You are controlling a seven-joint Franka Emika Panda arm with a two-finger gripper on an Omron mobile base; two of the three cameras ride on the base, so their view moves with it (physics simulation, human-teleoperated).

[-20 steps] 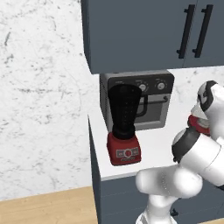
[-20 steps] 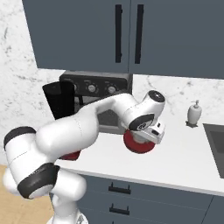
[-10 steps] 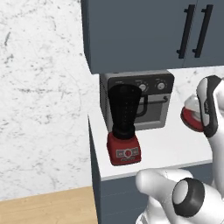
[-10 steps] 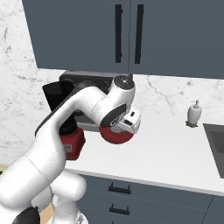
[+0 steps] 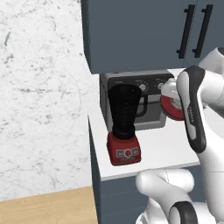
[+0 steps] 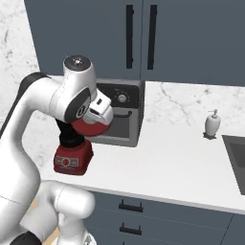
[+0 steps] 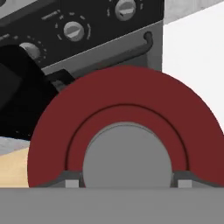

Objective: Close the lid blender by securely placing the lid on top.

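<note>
Lid (image 7: 124, 131), red with a pale grey knob at centre, is held in the air by the fingers (image 7: 126, 184), which are clamped on the knob from either side. In the left base view the lid (image 5: 171, 106) sits in front of the toaster oven (image 5: 148, 100), to the right of the blender (image 5: 125, 127) and apart from it. Blender jar mouth is uncovered; the dark jar stands upright on its red base on the white tabletop (image 5: 162, 148). In the right base view the lid (image 6: 91, 128) hangs just beside the jar's upper part. A soap dispenser (image 6: 212, 124) stands well apart, near the sink (image 6: 237, 158).
</note>
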